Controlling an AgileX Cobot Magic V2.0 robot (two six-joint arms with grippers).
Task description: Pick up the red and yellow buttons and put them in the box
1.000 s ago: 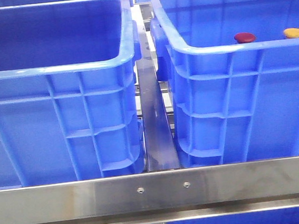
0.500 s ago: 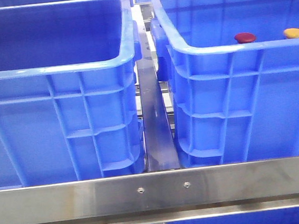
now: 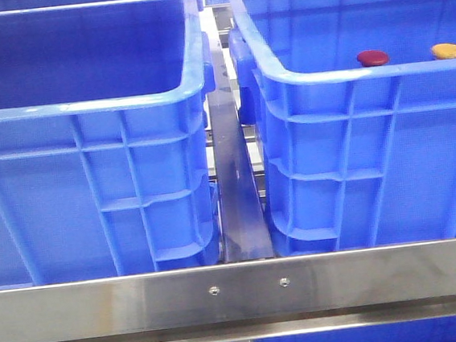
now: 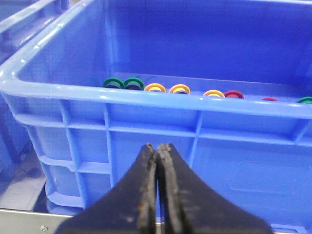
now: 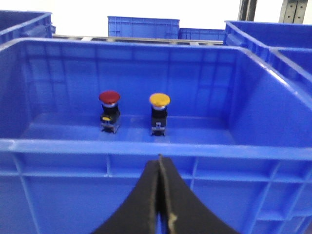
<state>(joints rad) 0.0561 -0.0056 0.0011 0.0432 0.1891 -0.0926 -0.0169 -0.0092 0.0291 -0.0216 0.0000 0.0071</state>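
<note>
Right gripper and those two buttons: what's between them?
In the right wrist view, the blue crate's near wall and rim stand between the shut right gripper and the red button and yellow button.

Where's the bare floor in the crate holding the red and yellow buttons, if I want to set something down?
In the right crate, floor is bare between the red button and one side wall, and about as wide between the yellow button and the other. The gap between the buttons is tight. The left crate has coloured rings crowding its near wall.
</note>
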